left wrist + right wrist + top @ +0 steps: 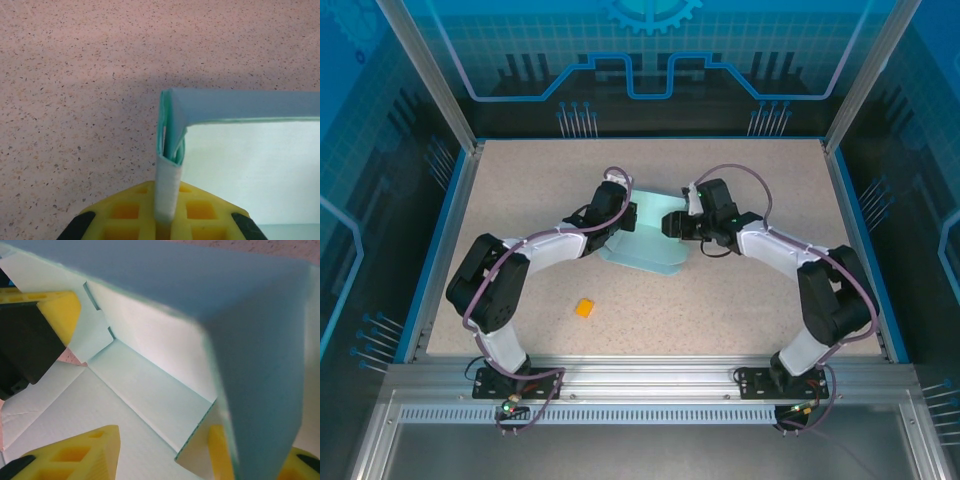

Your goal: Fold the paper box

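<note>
The pale blue paper box [645, 247] lies partly folded at the table's middle, between both grippers. My left gripper [620, 215] is at the box's left side. In its wrist view the left gripper [166, 189] is shut on a folded, upright side wall of the paper box [240, 105], the doubled card pinched between the yellow fingers [125, 210]. My right gripper [672, 225] reaches in from the right. Its wrist view shows the right gripper [164, 432] with jaws apart over the box's floor [150, 390]. A raised blue wall [260, 365] leans over its right finger [220, 450].
A tiny orange block [584, 308] sits on the speckled table [740, 300] near the front left, apart from the box. Blue rails and glass walls ring the table. The left gripper's yellow finger [57, 310] shows at the upper left of the right wrist view.
</note>
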